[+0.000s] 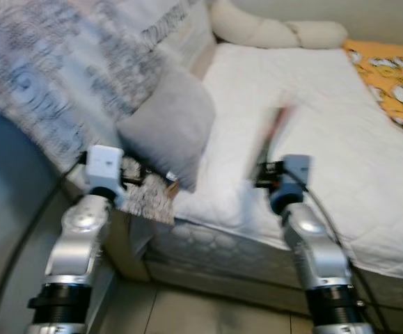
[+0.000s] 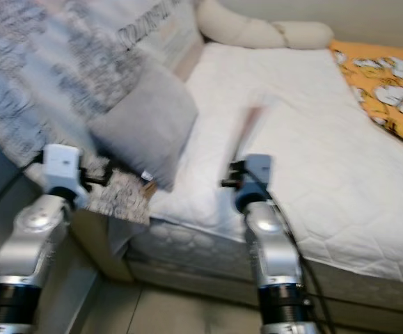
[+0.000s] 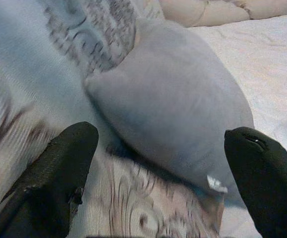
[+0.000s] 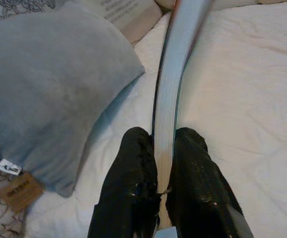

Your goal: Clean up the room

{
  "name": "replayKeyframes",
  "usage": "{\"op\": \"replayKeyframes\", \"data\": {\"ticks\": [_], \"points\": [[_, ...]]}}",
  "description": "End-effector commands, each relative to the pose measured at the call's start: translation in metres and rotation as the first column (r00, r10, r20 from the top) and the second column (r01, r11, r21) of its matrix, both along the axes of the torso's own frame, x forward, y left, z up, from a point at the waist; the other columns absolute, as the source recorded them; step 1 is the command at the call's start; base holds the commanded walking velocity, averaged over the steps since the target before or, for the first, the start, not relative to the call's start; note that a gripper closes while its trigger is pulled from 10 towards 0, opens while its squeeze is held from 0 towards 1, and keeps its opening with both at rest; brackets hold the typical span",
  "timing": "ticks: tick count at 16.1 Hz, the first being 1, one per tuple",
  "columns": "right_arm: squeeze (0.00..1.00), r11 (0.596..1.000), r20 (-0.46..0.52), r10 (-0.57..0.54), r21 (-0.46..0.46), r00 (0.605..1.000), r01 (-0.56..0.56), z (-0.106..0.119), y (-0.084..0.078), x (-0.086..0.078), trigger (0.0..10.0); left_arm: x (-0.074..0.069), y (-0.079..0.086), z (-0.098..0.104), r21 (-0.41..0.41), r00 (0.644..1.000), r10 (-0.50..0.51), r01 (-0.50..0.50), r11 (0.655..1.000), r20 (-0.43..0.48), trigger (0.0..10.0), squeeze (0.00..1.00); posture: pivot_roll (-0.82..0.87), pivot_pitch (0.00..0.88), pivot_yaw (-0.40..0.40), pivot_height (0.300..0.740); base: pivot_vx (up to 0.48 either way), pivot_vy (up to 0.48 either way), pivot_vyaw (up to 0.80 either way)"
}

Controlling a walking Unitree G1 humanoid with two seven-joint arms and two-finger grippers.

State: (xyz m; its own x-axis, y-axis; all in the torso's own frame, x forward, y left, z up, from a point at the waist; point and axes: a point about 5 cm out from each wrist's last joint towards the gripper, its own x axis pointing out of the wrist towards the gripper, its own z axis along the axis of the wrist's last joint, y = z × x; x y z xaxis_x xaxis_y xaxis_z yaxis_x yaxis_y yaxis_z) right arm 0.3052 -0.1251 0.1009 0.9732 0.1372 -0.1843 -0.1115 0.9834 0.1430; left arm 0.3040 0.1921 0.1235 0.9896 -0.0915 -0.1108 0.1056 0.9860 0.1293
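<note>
A grey pillow (image 1: 170,125) leans at the bed's left side, half on a patterned blanket (image 1: 62,62). My left gripper (image 3: 160,134) is open just in front of the pillow (image 3: 183,109), one finger to each side and touching nothing. My right gripper (image 4: 164,134) is shut on a thin book (image 4: 175,64) seen edge-on, with pale pages and a reddish cover. It holds the book upright above the white mattress (image 1: 312,125), to the right of the pillow (image 4: 49,89). In the left eye view the book (image 1: 274,132) is a blurred streak above the right wrist.
A cream knotted cushion (image 1: 278,31) lies at the head of the bed. An orange patterned sheet (image 1: 396,76) covers the far right. The mattress edge (image 1: 208,247) runs just ahead of both arms, with tiled floor (image 1: 187,309) below. A brown tag (image 4: 19,191) hangs from the pillow's corner.
</note>
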Motion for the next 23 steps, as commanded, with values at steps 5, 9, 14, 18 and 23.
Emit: {"op": "replayKeyframes", "data": {"ticks": [5, 9, 14, 18, 23], "points": [[0.0, 1.0, 0.059, -0.012, -0.014, 0.998, 0.013, 0.012, -0.0074, 0.0042, 10.0, 0.0025, -0.0083, 0.003, -0.025, 1.0, -0.024, 0.024, 0.999, 0.01, 10.0, 0.13, -0.03, 0.0, 0.018, 0.74, 0.38, 0.0, -0.37], [0.0, 1.0, 0.059, -0.009, -0.014, 0.998, 0.01, 0.0118, -0.0074, 0.0042, 10.0, 0.0025, -0.0085, 0.0026, -0.028, 1.0, -0.024, 0.024, 0.999, 0.008, 10.0, 0.12, -0.03, 0.0, 0.018, 0.74, 0.382, 0.0, 0.0], [0.0, 1.0, 0.057, -0.006, -0.015, 0.998, 0.007, 0.0115, -0.0064, 0.0044, 10.0, 0.003, -0.0076, 0.0028, -0.028, 1.0, -0.019, 0.019, 0.999, 0.008, 10.0, 0.12, -0.02, 0.0, 0.018, 0.74, 0.379, 0.0, 0.0], [0.0, 1.0, 0.057, -0.005, -0.015, 0.998, 0.006, 0.0116, -0.0056, 0.0046, 10.0, 0.0033, -0.0072, 0.0033, -0.025, 1.0, -0.021, 0.021, 0.999, 0.008, 10.0, 0.13, -0.02, 0.0, 0.018, 0.74, 0.378, 0.0, 0.0], [0.0, 1.0, 0.054, -0.003, -0.011, 0.999, 0.003, 0.0115, -0.0039, 0.005, 10.0, 0.0028, -0.0093, 0.0038, -0.018, 0.998, -0.057, 0.058, 0.998, 0.004, 10.0, 0.11, -0.02, 0.0, 0.02, 0.74, 0.365, 0.0, 0.0]]}}
